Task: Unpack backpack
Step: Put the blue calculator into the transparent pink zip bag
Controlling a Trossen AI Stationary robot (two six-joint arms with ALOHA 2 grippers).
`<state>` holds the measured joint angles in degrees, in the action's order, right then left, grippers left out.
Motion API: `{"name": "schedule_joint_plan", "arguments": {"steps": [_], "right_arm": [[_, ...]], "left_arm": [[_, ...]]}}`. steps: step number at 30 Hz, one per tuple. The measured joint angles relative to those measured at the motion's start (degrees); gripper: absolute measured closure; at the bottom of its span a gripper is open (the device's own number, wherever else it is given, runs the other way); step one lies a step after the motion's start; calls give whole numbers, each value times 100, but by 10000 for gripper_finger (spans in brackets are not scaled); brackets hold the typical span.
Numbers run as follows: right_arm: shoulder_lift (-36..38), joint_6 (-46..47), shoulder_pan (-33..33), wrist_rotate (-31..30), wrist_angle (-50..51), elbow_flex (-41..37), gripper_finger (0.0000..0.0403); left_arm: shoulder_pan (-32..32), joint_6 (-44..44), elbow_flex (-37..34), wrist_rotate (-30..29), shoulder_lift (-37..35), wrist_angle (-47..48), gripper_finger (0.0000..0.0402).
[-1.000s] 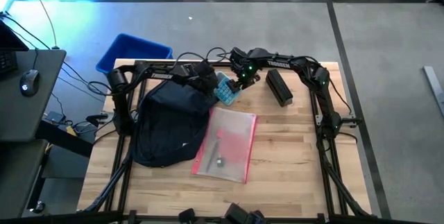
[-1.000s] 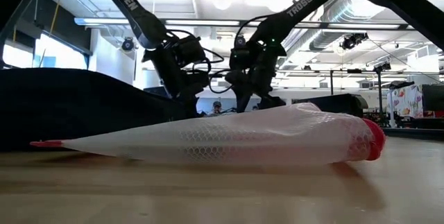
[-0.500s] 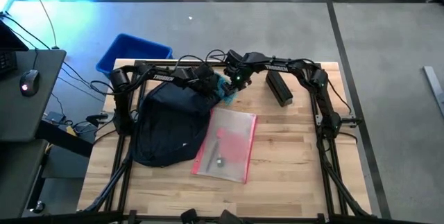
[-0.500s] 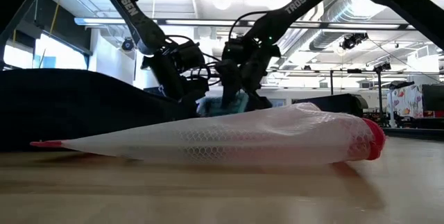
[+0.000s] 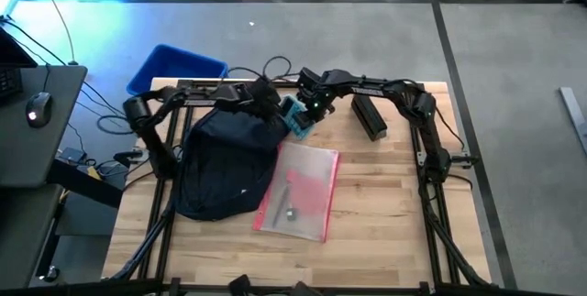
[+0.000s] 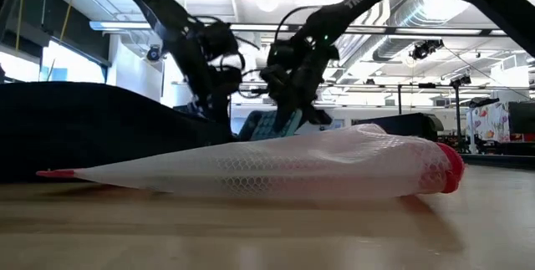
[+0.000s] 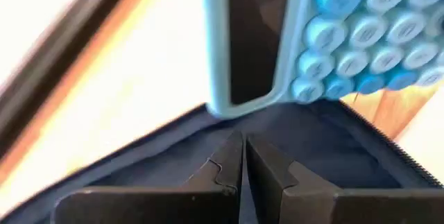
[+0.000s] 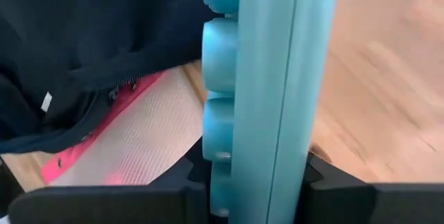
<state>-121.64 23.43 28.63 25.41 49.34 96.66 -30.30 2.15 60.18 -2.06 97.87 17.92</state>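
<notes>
Two grippers met at the far edge of the tabletop (image 5: 385,232). The right gripper (image 5: 303,117) had its fingers (image 8: 326,182) clamped on a light blue calculator with round keys, just beside the backpack's opening. The left gripper (image 5: 266,104) was above the backpack (image 5: 225,163) with fingers (image 7: 215,175) fully closed on nothing. A mesh pouch (image 5: 298,191) lay touching the backpack's right side, on the left half of the tabletop.

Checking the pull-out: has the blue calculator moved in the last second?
Yes. In the high view the calculator, clamped in the right end effector, has shifted toward the backpack and away from the fixed black box.
</notes>
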Motion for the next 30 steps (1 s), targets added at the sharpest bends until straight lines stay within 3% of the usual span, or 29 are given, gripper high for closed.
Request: {"name": "schedule_joint_plan", "arguments": {"steps": [9,13,16,20,25,30], "right_arm": [[1327,-757,-30,-25,1971,0,335],[1910,-952,-239,360,2765,-157,335],[2552,-647,-572,905,2748,-878,335],[3607,536,-1187,1273,2343,-2413,335],[4907,2945,-1963,1231,1280,-4182,335],[5770,5161,-2577,1140,-907,-5670,335]], "left_arm": [[4,0,11,-39,-836,-92,402],[31,-17,17,-1,-879,-71,402],[117,-42,17,4,-879,-5,402],[288,-42,17,6,-879,156,402],[523,-18,17,58,-881,242,401],[705,138,20,241,-868,489,402]]}}
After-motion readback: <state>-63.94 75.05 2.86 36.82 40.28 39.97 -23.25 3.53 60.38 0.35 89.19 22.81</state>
